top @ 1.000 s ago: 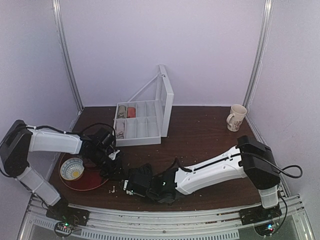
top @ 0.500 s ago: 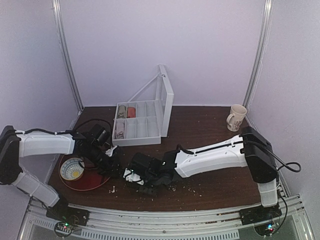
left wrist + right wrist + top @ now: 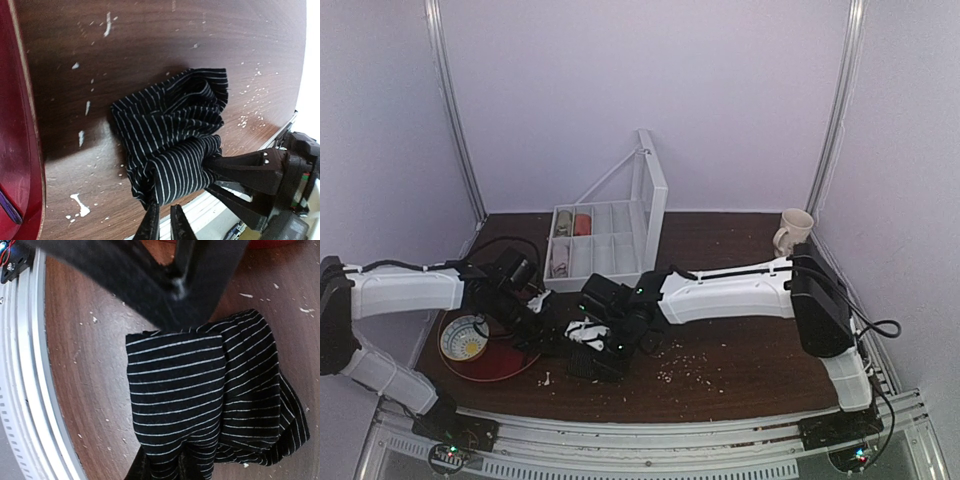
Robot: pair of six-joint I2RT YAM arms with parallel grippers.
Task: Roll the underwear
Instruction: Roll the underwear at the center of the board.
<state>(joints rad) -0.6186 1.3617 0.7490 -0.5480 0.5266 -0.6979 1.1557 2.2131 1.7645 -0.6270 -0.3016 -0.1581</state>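
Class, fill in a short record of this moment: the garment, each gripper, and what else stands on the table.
garment: underwear, black with pale pinstripes, bunched on the table, not yet a neat roll
left gripper: slightly open at the underwear's edge
right gripper: shut on a fold of it
left of garment: red tray holding a bowl
behind: open compartment box; mug at far right

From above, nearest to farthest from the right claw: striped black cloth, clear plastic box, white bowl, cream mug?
1. Striped black cloth: in right gripper.
2. Clear plastic box: behind.
3. White bowl: left.
4. Cream mug: back right.
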